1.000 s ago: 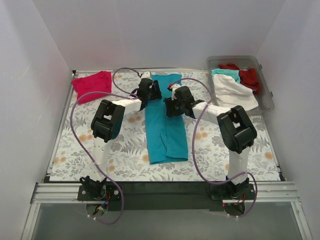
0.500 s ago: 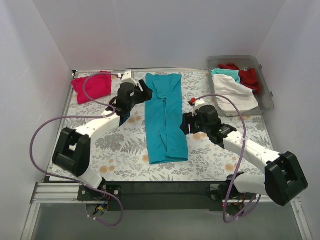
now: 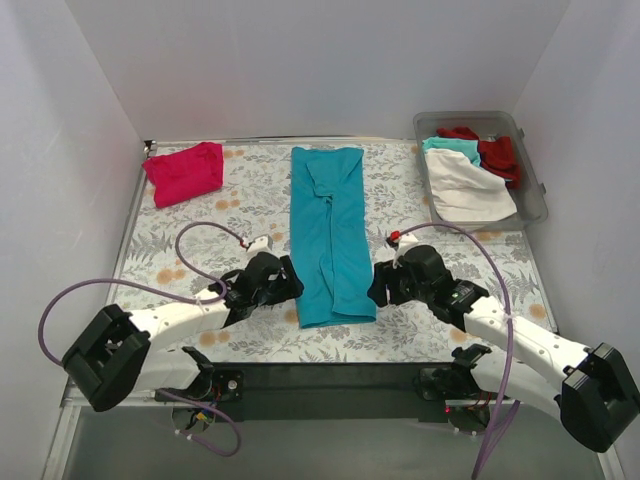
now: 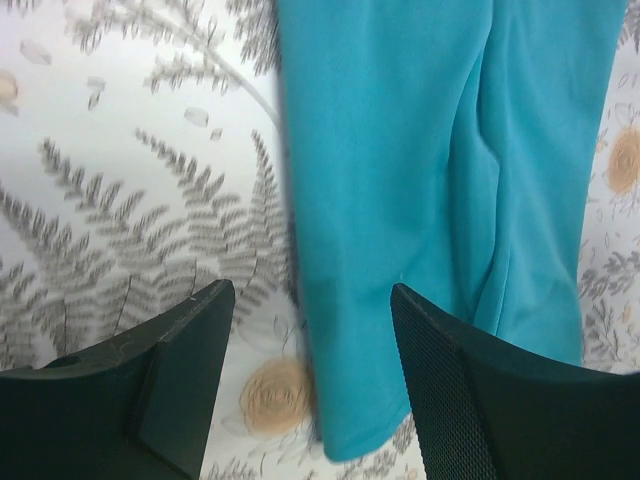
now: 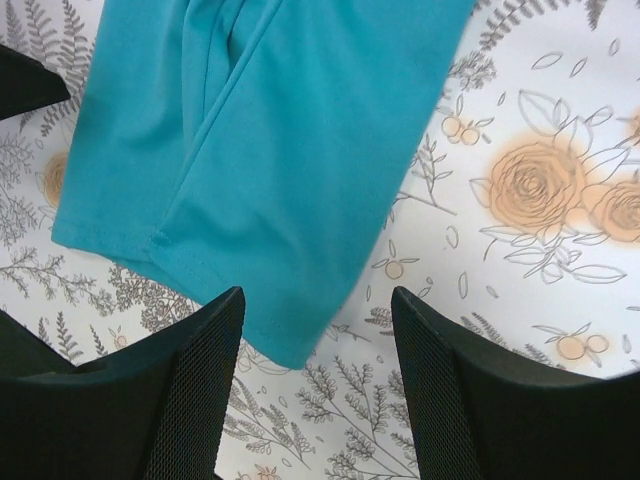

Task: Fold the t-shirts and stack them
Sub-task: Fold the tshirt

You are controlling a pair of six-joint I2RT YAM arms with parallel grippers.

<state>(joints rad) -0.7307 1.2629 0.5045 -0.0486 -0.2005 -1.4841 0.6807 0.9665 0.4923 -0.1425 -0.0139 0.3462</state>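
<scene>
Left gripper (image 4: 308,300): hangs with jaws apart, clamps nothing, frames the near-left hem corner of the teal t-shirt (image 3: 328,235) between its fingers. Right gripper (image 5: 315,300): jaws apart too, frames the near-right corner. Stretches away beyond both as a long folded strip. Magenta t-shirt (image 3: 185,172) far beyond the left jaws; heaped t-shirts (image 3: 468,185) in bin (image 3: 537,205) beyond the right.
</scene>
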